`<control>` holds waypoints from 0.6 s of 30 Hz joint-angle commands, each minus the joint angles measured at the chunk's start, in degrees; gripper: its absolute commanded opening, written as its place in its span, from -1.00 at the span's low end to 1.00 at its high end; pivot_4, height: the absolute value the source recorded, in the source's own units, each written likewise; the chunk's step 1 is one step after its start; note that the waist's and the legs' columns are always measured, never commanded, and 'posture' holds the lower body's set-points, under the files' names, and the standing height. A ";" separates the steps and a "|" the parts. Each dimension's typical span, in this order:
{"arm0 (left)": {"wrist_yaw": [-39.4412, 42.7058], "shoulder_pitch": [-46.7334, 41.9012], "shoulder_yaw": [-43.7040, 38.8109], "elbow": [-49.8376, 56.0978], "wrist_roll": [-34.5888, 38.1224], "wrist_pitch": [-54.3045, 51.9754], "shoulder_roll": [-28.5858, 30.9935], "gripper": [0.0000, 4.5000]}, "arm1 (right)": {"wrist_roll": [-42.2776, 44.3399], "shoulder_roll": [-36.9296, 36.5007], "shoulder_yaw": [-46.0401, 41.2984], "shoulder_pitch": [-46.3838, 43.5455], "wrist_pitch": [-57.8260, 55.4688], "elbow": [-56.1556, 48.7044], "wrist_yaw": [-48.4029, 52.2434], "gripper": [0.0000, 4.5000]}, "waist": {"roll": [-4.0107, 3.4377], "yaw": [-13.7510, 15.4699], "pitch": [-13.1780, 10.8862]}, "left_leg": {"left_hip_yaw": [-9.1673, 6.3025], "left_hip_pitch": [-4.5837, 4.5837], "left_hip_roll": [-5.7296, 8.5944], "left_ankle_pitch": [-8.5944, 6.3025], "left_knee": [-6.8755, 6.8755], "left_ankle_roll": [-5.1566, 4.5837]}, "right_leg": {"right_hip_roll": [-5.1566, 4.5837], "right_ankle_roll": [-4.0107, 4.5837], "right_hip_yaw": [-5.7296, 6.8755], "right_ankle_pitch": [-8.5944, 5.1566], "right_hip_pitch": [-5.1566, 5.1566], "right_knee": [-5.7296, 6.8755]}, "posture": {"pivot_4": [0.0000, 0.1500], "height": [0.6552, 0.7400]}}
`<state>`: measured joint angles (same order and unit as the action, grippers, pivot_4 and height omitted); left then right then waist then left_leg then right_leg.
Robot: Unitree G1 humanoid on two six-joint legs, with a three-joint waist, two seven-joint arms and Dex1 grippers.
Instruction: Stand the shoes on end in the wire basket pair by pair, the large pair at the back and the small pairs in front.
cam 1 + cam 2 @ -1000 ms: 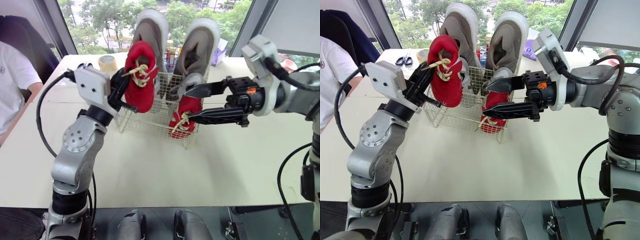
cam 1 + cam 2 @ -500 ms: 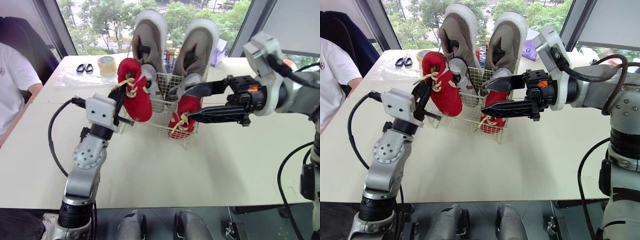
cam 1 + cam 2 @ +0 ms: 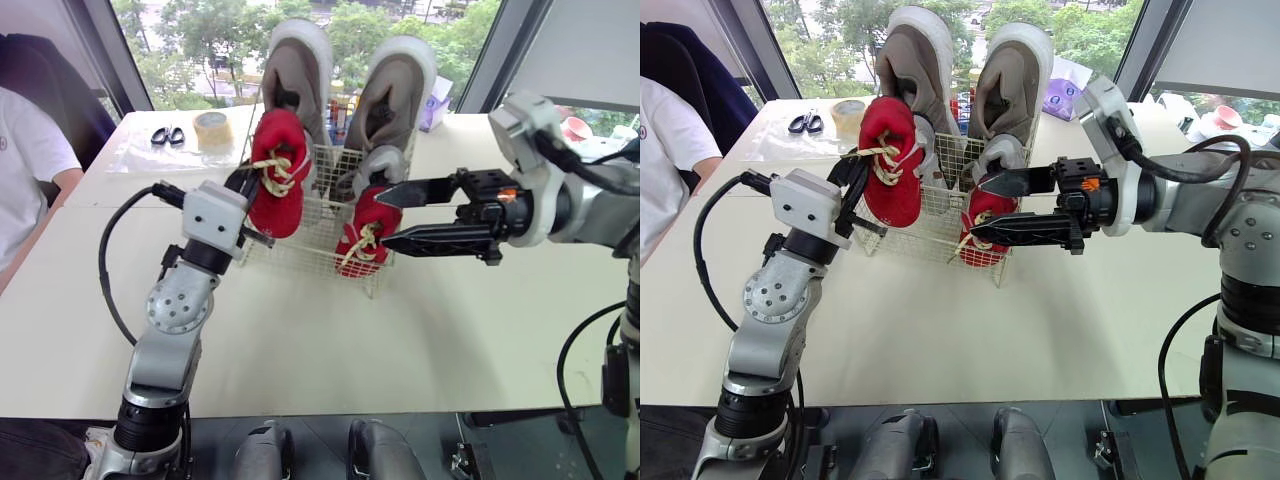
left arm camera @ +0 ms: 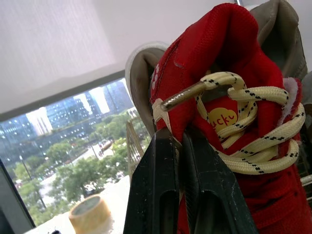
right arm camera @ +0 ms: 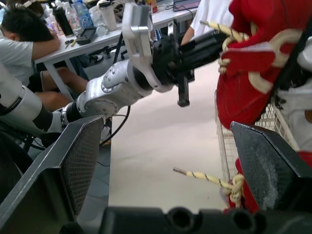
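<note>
Basket (image 3: 312,228): white wire, standing on the worktop (image 3: 400,330).

Contents, back row: two large grey shoes (image 3: 297,72), on end, side by side, soles to the rear, rising well above the rim.

Contents, front right: a second red shoe (image 3: 362,232) on end with cream laces, leaning slightly against the front wire. A small grey shoe (image 3: 377,166) stands just behind it, in front of the right-hand large shoe.

Front left corner of the basket: a red shoe (image 3: 279,172) with cream laces is held upright at rim level. Whether its lower end is inside the wire cannot be told.

Left hand (image 4: 178,141): at the basket's front left corner, fingers pressed together, pinching the red shoe's upper edge beside the laces. The left wrist view shows a large grey shoe directly behind it.

Right hand (image 3: 388,215): to the right of the basket, reaching level towards the second red shoe. Fingers spread wide, one tip at the top of that shoe and one near its laces. It grips nothing; contact with the shoe cannot be determined.

Beyond the basket, to its left: a tape roll (image 3: 213,128) and scissors (image 3: 165,135) lie on the worktop. A person (image 3: 25,165) in a white shirt sits at the worktop's far left edge.
</note>
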<state>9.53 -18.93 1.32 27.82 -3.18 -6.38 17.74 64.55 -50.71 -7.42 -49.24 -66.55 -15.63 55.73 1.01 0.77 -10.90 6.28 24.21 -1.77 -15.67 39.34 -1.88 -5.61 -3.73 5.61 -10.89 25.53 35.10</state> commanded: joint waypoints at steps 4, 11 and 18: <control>0.68 2.31 -1.19 -2.64 0.37 3.22 -0.30 -0.96 | 0.07 -1.22 -2.47 1.69 2.18 -2.12 0.98 1.00 | 0.00 0.02 0.00 | 0.00 0.00 0.00 0.00 0.00 0.00 | -0.01 0.00 0.00 0.00 0.00 -0.01 | 1.00 1.00; 2.94 8.63 -0.51 -3.80 1.76 2.30 -0.32 -0.96 | 0.74 -1.13 -3.28 3.43 2.26 -3.55 0.21 1.00 | 0.00 -0.02 0.00 | -0.01 -0.01 -0.01 -0.01 0.00 0.00 | -0.02 0.01 0.00 -0.01 0.00 -0.01 | 1.00 1.00; 5.62 9.09 -4.19 5.76 12.24 -13.33 -0.56 -0.68 | 0.88 -1.40 -4.15 4.87 2.32 -4.02 0.27 1.00 | 0.00 -0.02 0.00 | -0.03 0.00 0.00 0.00 0.00 0.00 | -0.03 0.01 0.00 -0.01 0.00 -0.03 | 1.00 1.00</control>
<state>13.98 -10.08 -1.20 29.29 5.10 -16.13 16.91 64.48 -51.11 -9.70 -44.47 -65.34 -18.09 55.97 1.01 0.75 -10.90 6.25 24.21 -1.78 -15.68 39.34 -1.88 -5.63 -3.73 5.61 -10.90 25.53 35.07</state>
